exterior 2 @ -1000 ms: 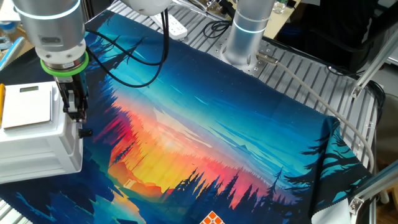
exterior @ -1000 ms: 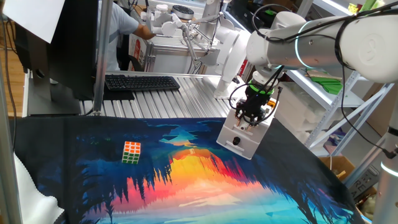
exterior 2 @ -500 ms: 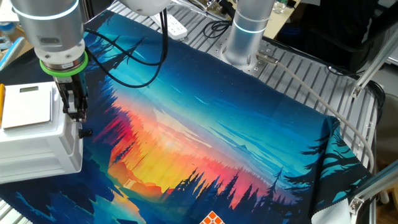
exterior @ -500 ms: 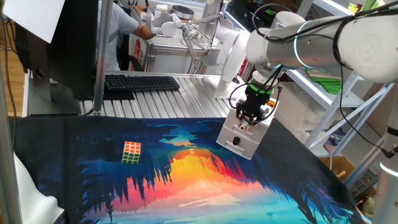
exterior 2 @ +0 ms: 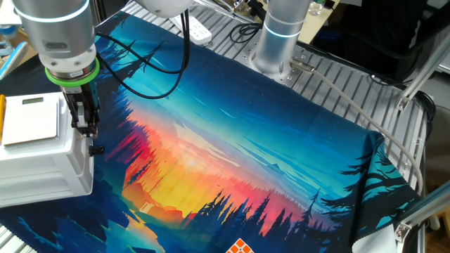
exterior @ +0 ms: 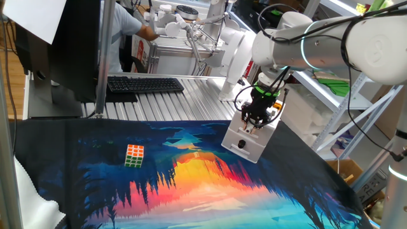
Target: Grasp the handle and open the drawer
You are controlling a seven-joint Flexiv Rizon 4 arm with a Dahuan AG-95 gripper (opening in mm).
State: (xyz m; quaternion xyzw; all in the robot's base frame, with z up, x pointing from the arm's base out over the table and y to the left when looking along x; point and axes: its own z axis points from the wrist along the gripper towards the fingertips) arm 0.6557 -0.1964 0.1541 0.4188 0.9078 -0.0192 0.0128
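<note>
The white drawer [exterior: 251, 137] stands on the right part of the mat, its flat front facing the mat's middle; in the other fixed view it [exterior 2: 39, 165] is at the left edge. The handle [exterior: 241, 144] is a small black knob on that front, and it also shows in the other fixed view [exterior 2: 95, 149]. My gripper [exterior: 254, 126] points straight down over the drawer's front top edge, just above the knob [exterior 2: 86, 131]. Its fingers stand close together with a narrow gap and hold nothing. It does not touch the knob.
A multicoloured puzzle cube [exterior: 134, 154] lies on the mat's left part. A black keyboard [exterior: 145, 84] and a monitor stand behind the mat. The arm's base [exterior 2: 275, 42] stands at the mat's near right side. Shelves stand to the right.
</note>
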